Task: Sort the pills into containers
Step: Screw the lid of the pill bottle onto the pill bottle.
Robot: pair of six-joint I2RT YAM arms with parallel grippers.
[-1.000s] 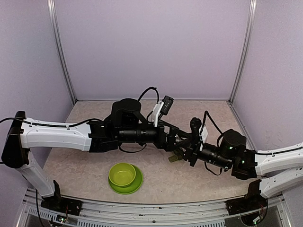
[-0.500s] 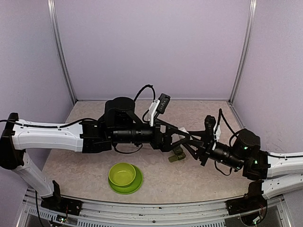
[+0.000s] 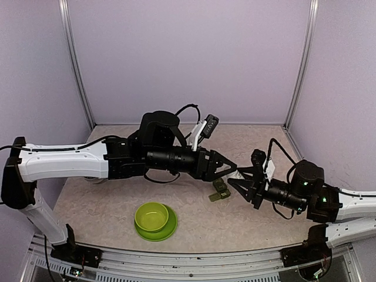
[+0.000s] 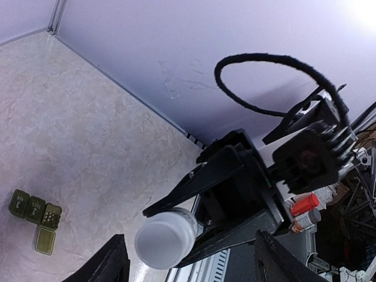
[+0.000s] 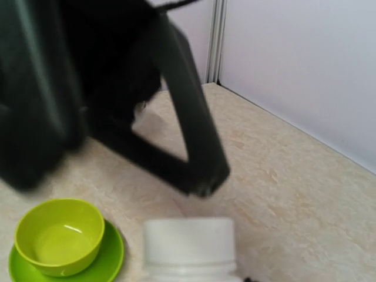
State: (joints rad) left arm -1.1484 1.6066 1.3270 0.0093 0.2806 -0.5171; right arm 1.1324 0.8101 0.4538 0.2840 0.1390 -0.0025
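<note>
The dark green pill box (image 3: 220, 190) lies on the table between the two grippers; in the left wrist view (image 4: 35, 210) it shows three compartments, with one lid flapped open. My right gripper (image 3: 242, 181) is shut on a white capped pill bottle (image 3: 235, 175), held above the table, cap toward the left arm. The bottle also shows in the left wrist view (image 4: 165, 238) and the right wrist view (image 5: 189, 247). My left gripper (image 3: 229, 171) is open just in front of the cap, its fingers (image 4: 111, 261) spread wide. No loose pills show.
A lime-green bowl (image 3: 151, 215) on a matching plate (image 3: 169, 230) stands near the front edge, left of centre; it also shows in the right wrist view (image 5: 59, 235). Lilac walls close in the back and sides.
My right arm has drawn back to the right with the bottle. My left arm has hardly moved, its open fingers now facing the bottle cap.
</note>
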